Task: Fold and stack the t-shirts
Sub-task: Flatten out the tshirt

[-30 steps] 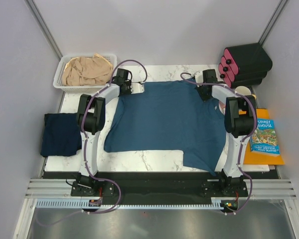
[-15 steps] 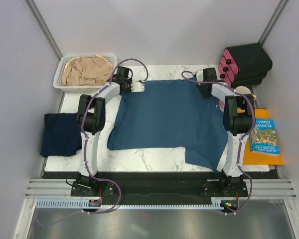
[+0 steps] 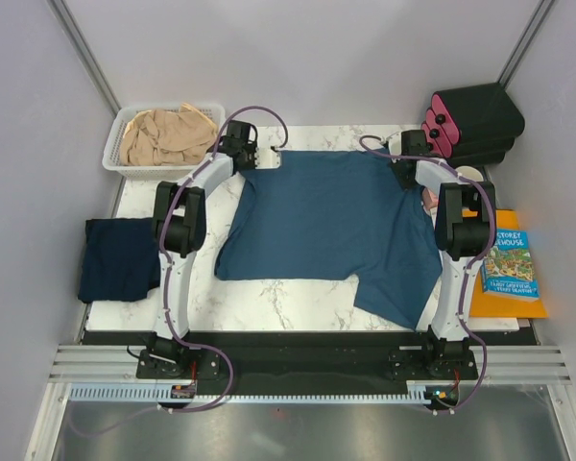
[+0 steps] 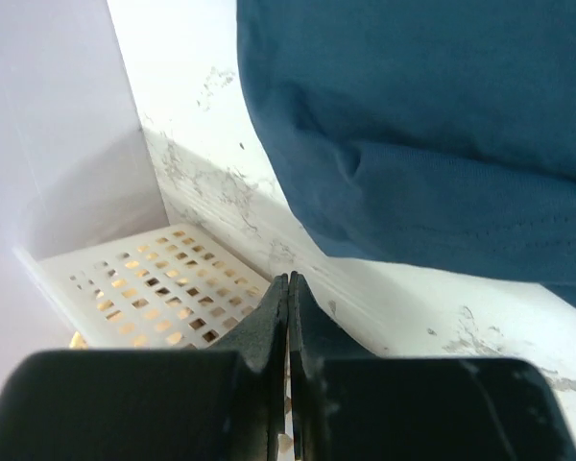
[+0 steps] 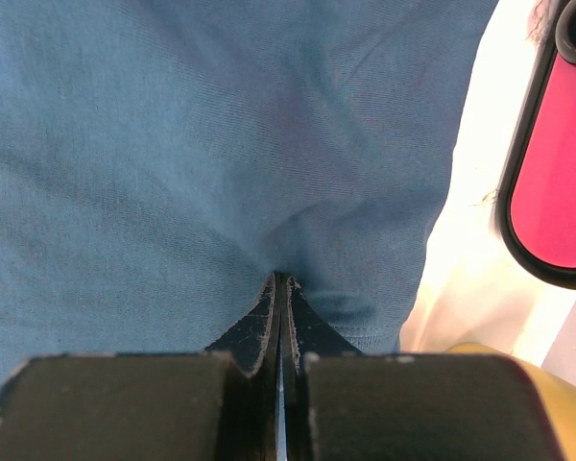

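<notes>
1. The medium teal-blue fabric t-shirt (image 3: 326, 216) is lying spread across the middle of the overhead frame.
2. The right gripper (image 5: 279, 280) is pinching its puckered cloth at the upper right.
3. The left gripper (image 4: 288, 283) is sitting clenched just beside its upper-left hem.

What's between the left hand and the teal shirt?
Only bare marble tabletop, seen in the left wrist view, separates the left hand from the teal t-shirt.

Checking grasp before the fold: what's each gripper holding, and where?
Right gripper pinches the teal-blue t-shirt near its hemmed edge. Left gripper is shut on nothing.
</notes>
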{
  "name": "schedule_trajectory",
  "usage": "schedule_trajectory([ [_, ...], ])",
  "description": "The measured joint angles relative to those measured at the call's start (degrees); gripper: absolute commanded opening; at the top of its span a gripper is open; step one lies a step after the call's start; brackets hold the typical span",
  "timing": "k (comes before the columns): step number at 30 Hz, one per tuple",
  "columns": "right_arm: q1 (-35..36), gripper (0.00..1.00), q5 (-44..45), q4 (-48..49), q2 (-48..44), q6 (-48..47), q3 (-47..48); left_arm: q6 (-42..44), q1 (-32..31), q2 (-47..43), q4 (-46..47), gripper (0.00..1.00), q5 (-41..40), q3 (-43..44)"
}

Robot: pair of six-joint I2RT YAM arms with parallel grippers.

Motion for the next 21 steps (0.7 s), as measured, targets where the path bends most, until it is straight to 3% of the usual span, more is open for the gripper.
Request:
schedule_trajectory([
  [21, 0.0, 0.0, 0.0, 0.0, 0.0, 0.1, 0.0, -4.5, -0.7, 4.5, -6.1, 0.02, 4.0, 4.3],
])
